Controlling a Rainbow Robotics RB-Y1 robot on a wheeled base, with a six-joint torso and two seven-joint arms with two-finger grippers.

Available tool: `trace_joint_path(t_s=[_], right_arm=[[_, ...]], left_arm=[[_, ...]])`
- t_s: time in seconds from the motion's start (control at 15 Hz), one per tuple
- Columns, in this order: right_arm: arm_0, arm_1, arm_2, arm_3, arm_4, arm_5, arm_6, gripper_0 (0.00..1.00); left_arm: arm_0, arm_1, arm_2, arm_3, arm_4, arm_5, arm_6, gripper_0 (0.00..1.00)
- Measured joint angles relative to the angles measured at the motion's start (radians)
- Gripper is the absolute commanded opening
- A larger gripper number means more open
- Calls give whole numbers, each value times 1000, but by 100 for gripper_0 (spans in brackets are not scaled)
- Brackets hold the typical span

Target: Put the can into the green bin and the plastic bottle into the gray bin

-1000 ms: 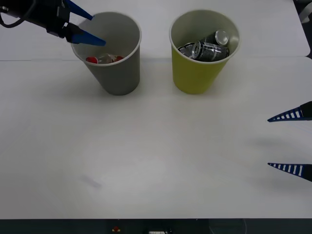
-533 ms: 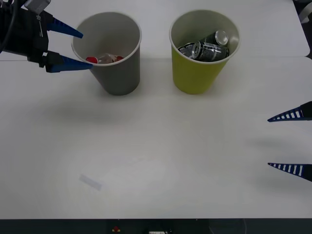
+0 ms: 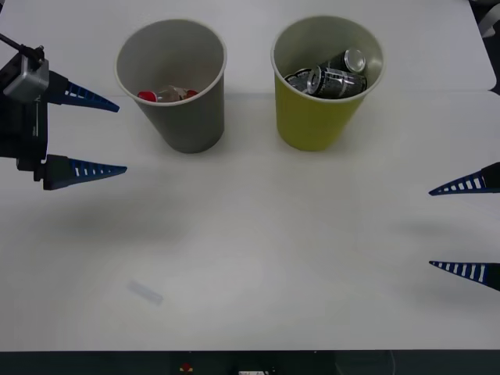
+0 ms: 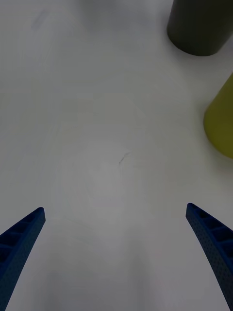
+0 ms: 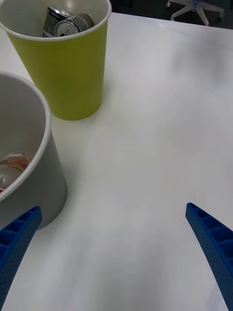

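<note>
Both items are sorted: the plastic bottle [image 3: 166, 94] lies inside the gray bin [image 3: 187, 125]; the can [image 3: 328, 78] lies inside the green bin [image 3: 312, 121]. The left gripper [image 3: 82, 134], fingers spread and empty, hangs beside the gray bin, clear of its rim. The right gripper [image 3: 467, 228], also spread, is parked at the table [image 3: 273, 250] edge
</note>
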Motion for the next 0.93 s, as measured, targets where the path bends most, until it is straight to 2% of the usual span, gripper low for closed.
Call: trace_joint_path(t_s=[0.4,0.53,0.73,0.93], right_arm=[[0,0,0,0,0,0,0,100],[0,0,0,0,0,0,0,100],[0,0,0,0,0,0,0,100],[0,0,0,0,0,0,0,100]], left_arm=[[196,112,14,-72,131,67,-247,100],[249,127,38,-91,139,71,-277,100],[345,121,88,-128,128,84,-297,100],[412,63,135,-168,72,104,-304,100]])
